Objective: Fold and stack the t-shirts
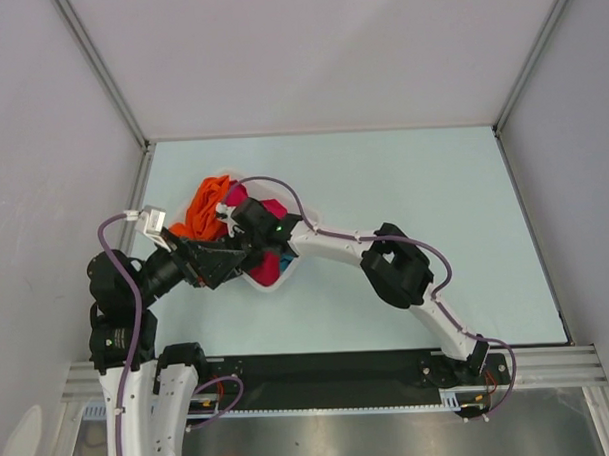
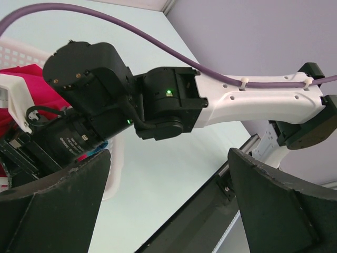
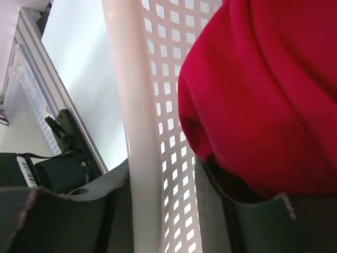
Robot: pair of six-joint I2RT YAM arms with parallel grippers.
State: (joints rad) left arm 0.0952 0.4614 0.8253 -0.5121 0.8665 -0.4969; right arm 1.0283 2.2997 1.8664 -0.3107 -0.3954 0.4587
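Right jaws are straddling the basket [image 3: 138,79] wall half-open beside the crimson shirt [image 3: 263,95], seemingly lining up to grip the wall; left jaws are hovering wide, empty.

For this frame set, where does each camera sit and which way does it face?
Top external: above and behind the bases, looking down at the table; left arm and right arm meet over the basket.
Left wrist: on the left arm, facing the right arm across the left tool.
Right wrist: close to the basket's mesh wall, right tool at bottom.
Shared: both wrist views show the crimson t-shirt.
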